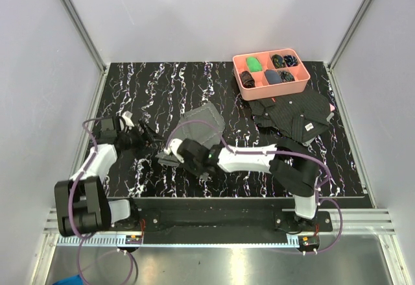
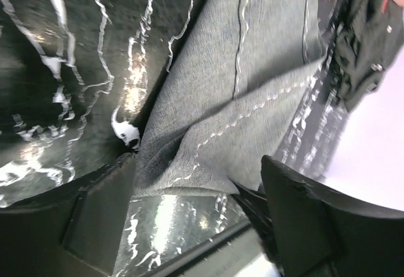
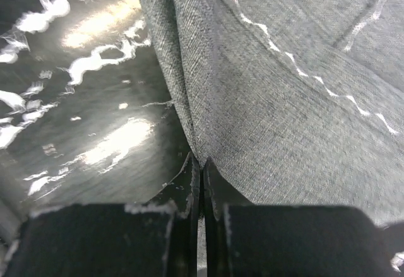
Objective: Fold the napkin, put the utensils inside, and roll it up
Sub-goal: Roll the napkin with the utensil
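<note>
The grey napkin (image 1: 202,123) lies rumpled in the middle of the black marbled table. My right gripper (image 1: 167,157) is shut on the napkin's near-left edge; in the right wrist view the closed fingertips (image 3: 202,171) pinch a fold of the cloth (image 3: 284,88). My left gripper (image 1: 148,134) is open just left of the napkin. In the left wrist view the cloth's (image 2: 252,88) edge reaches between its spread fingers (image 2: 199,207) without being held. The gold spoon and fork are out of view in every frame.
A pink tray (image 1: 275,91) with small dark and green items stands at the back right. A black patterned cloth (image 1: 292,113) with a white tag (image 1: 310,127) lies just in front of it. Grey walls and metal posts enclose the table.
</note>
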Controlling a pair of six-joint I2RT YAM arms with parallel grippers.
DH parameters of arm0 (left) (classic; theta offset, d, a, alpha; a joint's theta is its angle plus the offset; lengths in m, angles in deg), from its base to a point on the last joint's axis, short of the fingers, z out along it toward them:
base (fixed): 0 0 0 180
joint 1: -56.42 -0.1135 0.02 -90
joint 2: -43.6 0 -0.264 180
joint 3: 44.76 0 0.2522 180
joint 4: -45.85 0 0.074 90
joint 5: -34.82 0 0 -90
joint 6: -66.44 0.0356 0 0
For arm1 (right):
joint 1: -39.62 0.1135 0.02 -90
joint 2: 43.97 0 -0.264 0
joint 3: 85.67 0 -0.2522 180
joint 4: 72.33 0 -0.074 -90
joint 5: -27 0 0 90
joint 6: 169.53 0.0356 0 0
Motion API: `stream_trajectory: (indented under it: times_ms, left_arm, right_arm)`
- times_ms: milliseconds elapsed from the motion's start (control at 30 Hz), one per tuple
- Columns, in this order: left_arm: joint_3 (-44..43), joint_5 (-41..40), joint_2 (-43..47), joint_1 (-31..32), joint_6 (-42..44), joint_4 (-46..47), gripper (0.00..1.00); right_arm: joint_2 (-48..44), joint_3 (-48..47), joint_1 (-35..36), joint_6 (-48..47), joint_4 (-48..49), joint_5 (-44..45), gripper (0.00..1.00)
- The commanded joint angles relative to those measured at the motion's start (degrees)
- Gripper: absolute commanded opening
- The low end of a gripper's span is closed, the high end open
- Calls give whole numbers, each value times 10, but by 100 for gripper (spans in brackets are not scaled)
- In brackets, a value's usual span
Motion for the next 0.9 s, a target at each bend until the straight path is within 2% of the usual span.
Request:
stream_trajectory:
  times_ms: [0, 33, 133, 333, 433, 533, 700, 867]
  left_arm:
    - [-19, -93, 72, -1, 33, -35, 84]
    - [-18, -101, 93, -1, 35, -41, 84]
    - [-9, -121, 131, -1, 35, -53, 84]
    - [7, -155, 188, 34, 35, -80, 84]
    - [17, -159, 201, 100, 16, -79, 83]
    - [26, -145, 193, 137, 2, -79, 83]
    - [38, -130, 174, 182, -10, -75, 82]
    - [48, -104, 160, 216, -39, -57, 80]
  right_arm:
    - [14, -72, -61, 50, -101, -195, 0]
    - [21, -79, -75, 65, -111, -254, 0]
    - [47, -105, -117, 80, -120, -352, 0]
    - [116, -134, -185, 107, -119, -504, 0]
    - [137, -137, -207, 108, -116, -546, 0]
    - [151, -134, -225, 110, -107, -579, 0]
    - [177, -128, -251, 124, -85, -630, 0]
    - [196, -129, -263, 138, -71, -642, 0]
